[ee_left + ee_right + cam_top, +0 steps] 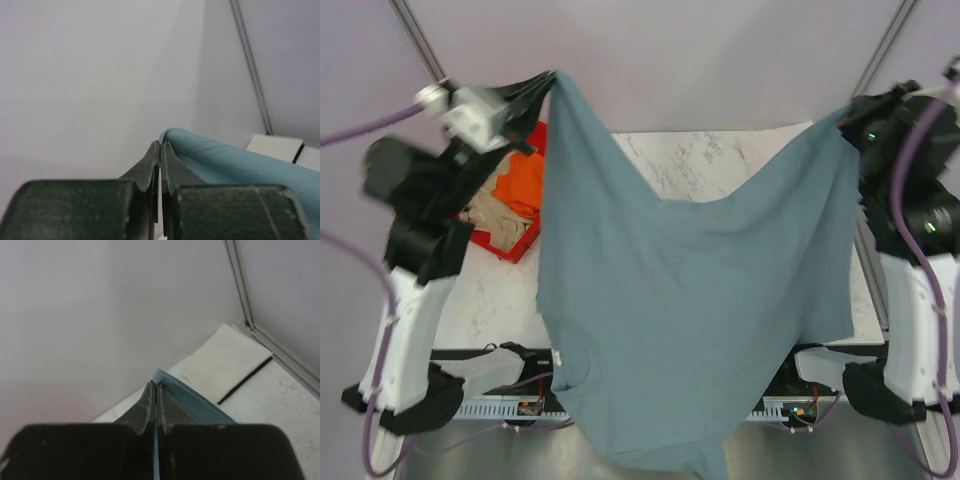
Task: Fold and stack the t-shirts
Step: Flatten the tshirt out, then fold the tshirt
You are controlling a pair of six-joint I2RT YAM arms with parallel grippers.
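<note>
both far corners pinched: holds slate blue-grey t-shirt (690, 300) aloft, left pincer (160, 144) and right pincer (155, 385) pressed together on cloth; spans left-right above the worktop (720, 155), drapes toward the near edge, neither arm nearer.

Hanging blue-grey t-shirt (690, 300) curtains the bench (720, 160) middle; the red tray (518, 246) blocks the left; far-centre bench lies bare.

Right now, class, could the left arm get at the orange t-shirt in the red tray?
Probably not yet. The left gripper is shut on a corner of the blue-grey t-shirt, held aloft. The orange t-shirt lies exposed in the red tray close by.
</note>
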